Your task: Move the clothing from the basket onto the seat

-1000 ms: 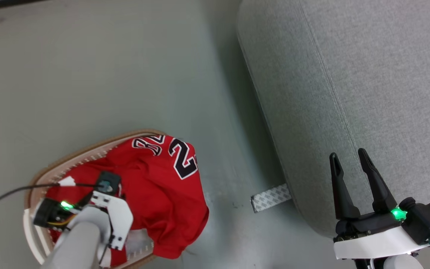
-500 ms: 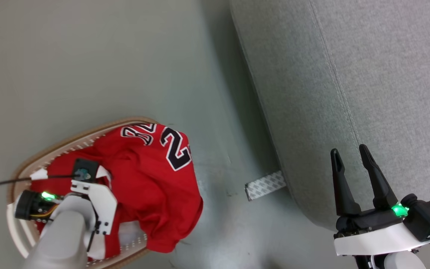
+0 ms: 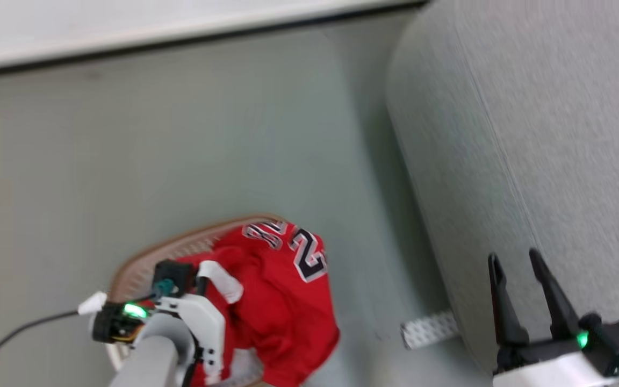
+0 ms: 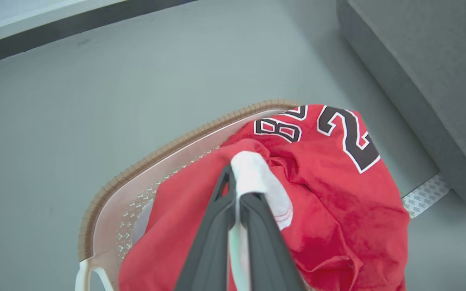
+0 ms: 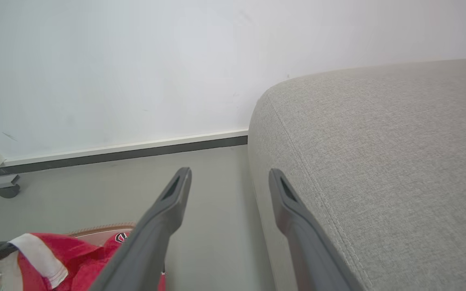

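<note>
Grey-green floor (image 3: 207, 134) lies open all round the basket (image 3: 180, 244), from its brown rim to the foot of the wall (image 3: 127, 32) and across to the seat (image 3: 530, 134) on the basket's right, with a strip of tape (image 3: 429, 329) at the seat's rounded edge. Since a second ago my head camera has swung to take in the wall, and a fold of the red clothing (image 3: 282, 301) now stands pulled up from the heap that fills the basket and spills over its seat-side rim. My left gripper (image 4: 235, 186) is clamped above the basket on that fold's white trim; my right gripper (image 3: 512, 257) hangs spread wide, holding nothing, by the seat's edge.
</note>
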{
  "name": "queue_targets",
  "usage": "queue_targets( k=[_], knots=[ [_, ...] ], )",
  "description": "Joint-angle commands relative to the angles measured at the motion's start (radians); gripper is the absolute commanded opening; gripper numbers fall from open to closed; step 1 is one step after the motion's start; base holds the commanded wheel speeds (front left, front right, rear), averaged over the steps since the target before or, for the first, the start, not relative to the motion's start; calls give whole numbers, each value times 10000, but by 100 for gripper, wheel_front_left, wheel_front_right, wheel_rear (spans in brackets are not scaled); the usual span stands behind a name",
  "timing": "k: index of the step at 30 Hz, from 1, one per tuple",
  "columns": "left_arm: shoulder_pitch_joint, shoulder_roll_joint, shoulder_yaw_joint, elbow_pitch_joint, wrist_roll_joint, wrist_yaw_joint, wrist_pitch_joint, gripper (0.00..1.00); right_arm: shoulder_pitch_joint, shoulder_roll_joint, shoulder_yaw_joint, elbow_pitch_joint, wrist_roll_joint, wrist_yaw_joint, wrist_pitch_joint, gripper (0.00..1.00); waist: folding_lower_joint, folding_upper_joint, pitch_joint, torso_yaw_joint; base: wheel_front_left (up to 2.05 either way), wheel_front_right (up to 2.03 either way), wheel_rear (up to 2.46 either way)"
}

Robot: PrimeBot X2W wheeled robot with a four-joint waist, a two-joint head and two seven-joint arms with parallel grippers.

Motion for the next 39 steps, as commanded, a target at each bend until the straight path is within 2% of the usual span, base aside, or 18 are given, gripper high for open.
queue_targets(
  k=[1, 10, 20, 28, 39],
  knots=[
    [204, -32, -22, -99, -180, -53, -43, 0, 183, -40, -47, 29, -11, -21, 3, 100, 0, 0, -1015, 914, 0, 0, 0],
    [1178, -318, -349, -2567, -648, -259, 355, 0, 965, -43, -251, 209, -590, -21, 3, 100, 0, 0, -2741, 1933, 0, 0, 0],
    [2265, -329, -679, -7071, -1104, -374, 2283, 0, 1300, -39, 144, 149, -967, -21, 4, 100, 0, 0, -3924, 2150, 0, 0, 0],
    [2475, -249, -927, -9593, -1354, -395, 3665, 0, 913, -193, 1302, -209, -1234, -21, 4, 100, 0, 0, -4147, 2169, 0, 0, 0],
    [2450, -352, -1902, -10674, -1563, -468, 4395, 0, -433, -807, 3614, 59, -851, -21, 45, 100, 0, 0, -4184, 2275, 0, 0, 0]
  ],
)
